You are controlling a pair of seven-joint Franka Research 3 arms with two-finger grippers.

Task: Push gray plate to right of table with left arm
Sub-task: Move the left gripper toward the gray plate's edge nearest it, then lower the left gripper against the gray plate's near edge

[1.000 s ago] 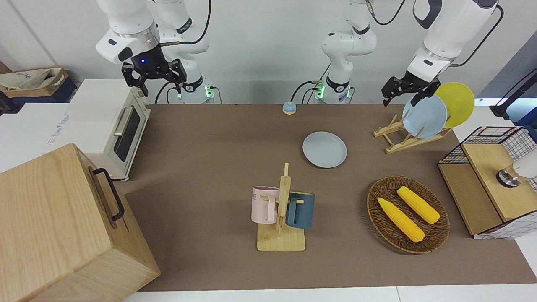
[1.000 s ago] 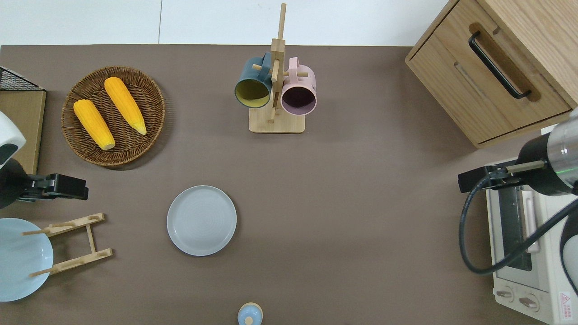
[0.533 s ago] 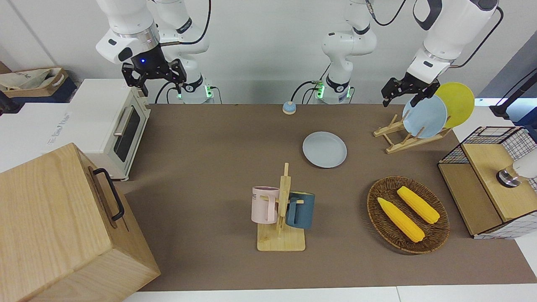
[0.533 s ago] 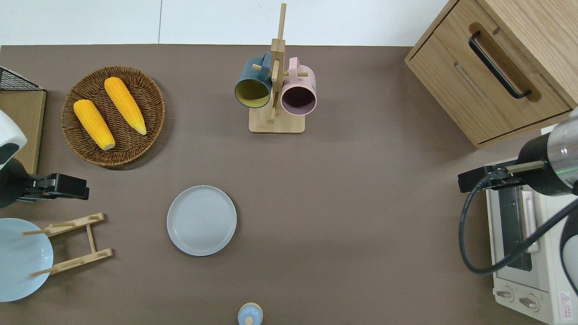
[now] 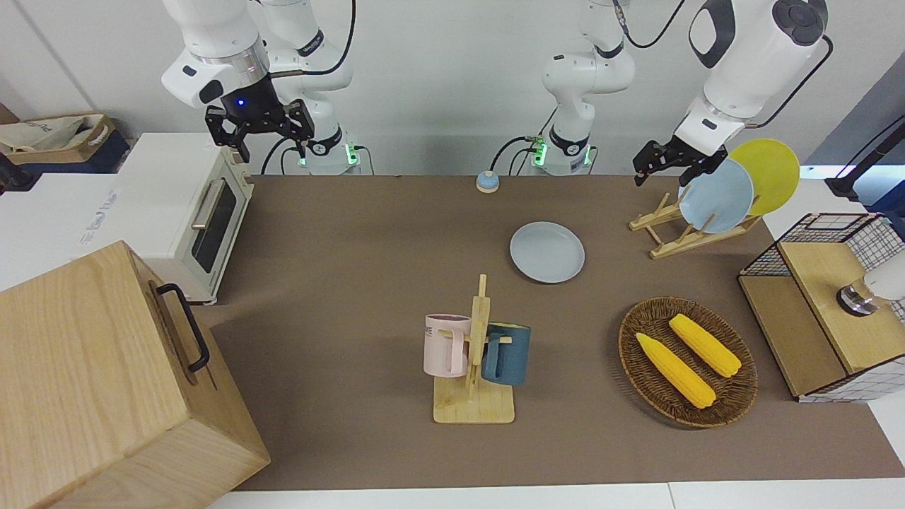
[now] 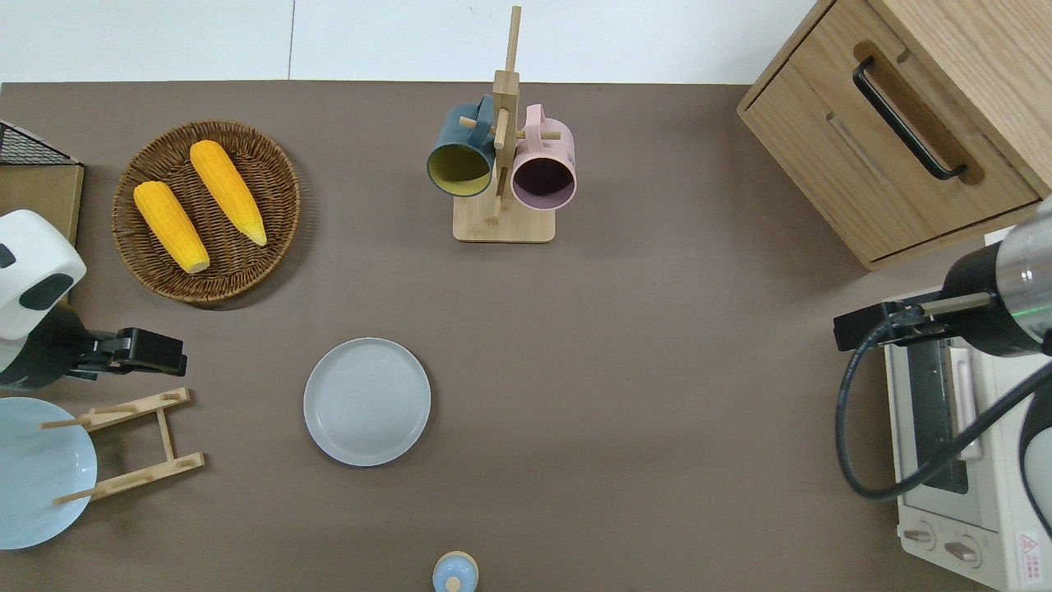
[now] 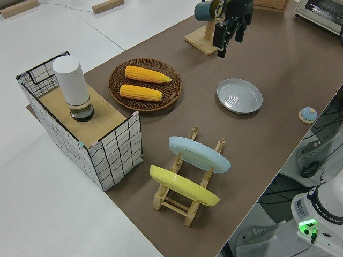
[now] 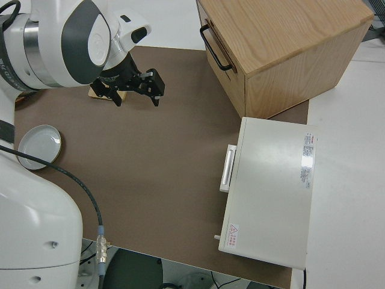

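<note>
The gray plate [image 5: 547,252] lies flat on the brown table [image 5: 339,283], nearer the robots than the mug rack; it also shows in the overhead view [image 6: 366,401] and the left side view [image 7: 239,96]. My left gripper [image 5: 664,173] is open and empty, up in the air. In the overhead view it [image 6: 177,360] hangs over bare table between the corn basket and the plate rack, well short of the gray plate, toward the left arm's end. It shows in the left side view too [image 7: 229,43]. My right gripper [image 5: 260,141] is parked and open.
A wooden plate rack [image 5: 672,237] holds a sky-blue plate [image 5: 715,196] and a yellow plate [image 5: 771,173]. A wicker basket [image 5: 742,385] holds two corn cobs. A mug rack [image 5: 475,367], toaster oven [image 5: 191,212], wooden cabinet [image 5: 106,382], wire crate [image 5: 827,304] and small blue knob [image 5: 486,182] stand around.
My left gripper has shifted a little toward the gray plate and the arm's wrist has swung out over the table. The plate and the right arm have not moved.
</note>
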